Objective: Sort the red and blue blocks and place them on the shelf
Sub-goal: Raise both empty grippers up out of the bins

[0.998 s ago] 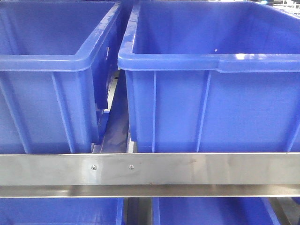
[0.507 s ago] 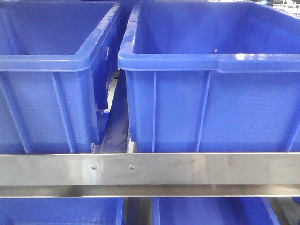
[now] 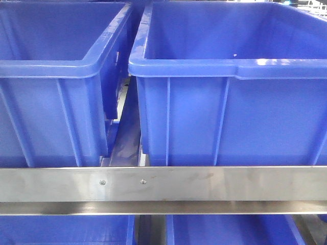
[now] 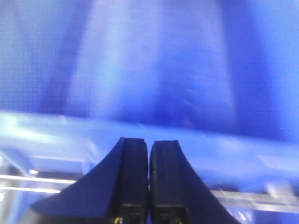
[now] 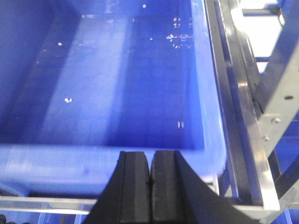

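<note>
No red or blue block shows in any view. The shelf's brushed front rail (image 3: pixel 214 184), with two small screws, runs across the front view below two large blue bins (image 3: pixel 230 92). My left gripper (image 4: pixel 149 144) is shut with nothing between its fingers, just in front of a blue bin's rim (image 4: pixel 56 135). My right gripper (image 5: pixel 150 156) is also shut and empty, at the near rim of an empty blue bin (image 5: pixel 117 93). Neither arm appears in the front view.
A second blue bin (image 3: pixel 51 87) stands left of the first with a narrow gap (image 3: pixel 125 132) between them. More blue bins (image 3: pixel 230 229) sit on the level below. The steel shelf frame (image 5: pixel 247 116) runs along the right side of the bin in the right wrist view.
</note>
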Tool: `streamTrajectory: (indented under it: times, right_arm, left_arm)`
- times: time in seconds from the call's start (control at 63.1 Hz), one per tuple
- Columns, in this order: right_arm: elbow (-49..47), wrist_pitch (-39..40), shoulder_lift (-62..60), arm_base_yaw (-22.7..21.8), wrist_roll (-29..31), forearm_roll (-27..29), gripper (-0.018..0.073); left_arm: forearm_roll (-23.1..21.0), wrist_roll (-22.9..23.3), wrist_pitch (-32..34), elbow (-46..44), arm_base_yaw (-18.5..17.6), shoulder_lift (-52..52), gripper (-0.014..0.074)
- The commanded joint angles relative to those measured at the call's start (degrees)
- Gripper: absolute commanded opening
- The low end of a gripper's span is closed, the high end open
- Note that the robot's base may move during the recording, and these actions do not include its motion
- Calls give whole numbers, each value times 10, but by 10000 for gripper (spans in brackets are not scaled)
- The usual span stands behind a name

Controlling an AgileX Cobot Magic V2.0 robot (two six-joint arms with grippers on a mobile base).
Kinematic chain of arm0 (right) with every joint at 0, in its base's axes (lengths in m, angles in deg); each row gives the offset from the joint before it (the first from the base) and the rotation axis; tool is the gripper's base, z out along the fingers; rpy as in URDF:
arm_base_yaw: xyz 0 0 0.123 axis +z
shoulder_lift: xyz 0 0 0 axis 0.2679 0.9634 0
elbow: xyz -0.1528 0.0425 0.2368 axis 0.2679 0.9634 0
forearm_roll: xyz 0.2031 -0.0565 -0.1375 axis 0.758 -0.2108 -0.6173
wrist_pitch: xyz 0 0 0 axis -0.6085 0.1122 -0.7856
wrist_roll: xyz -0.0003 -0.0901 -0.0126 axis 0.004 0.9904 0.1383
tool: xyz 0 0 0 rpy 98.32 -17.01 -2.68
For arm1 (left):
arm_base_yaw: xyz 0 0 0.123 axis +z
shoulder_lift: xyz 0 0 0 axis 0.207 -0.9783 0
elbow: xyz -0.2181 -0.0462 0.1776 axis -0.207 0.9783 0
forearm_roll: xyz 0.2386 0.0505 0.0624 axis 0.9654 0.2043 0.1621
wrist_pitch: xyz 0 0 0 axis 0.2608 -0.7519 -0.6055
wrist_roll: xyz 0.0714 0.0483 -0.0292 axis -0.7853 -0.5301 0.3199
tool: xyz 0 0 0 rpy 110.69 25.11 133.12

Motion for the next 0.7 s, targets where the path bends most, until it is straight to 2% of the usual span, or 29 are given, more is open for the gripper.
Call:
streamTrajectory:
  times: [0.0, 0.364, 0.681]
  right_arm:
    - [-3, 38, -22, 0, 4, -6, 49]
    - [6, 17, -44, 0, 4, -6, 49]
    - [6, -43, -44, 0, 4, -7, 49]
  left_arm:
    - [0, -3, 46, -6, -16, 20, 124]
    - [0, -3, 45, 14, -22, 41, 124]
    - [0, -3, 26, 14, -22, 41, 124]
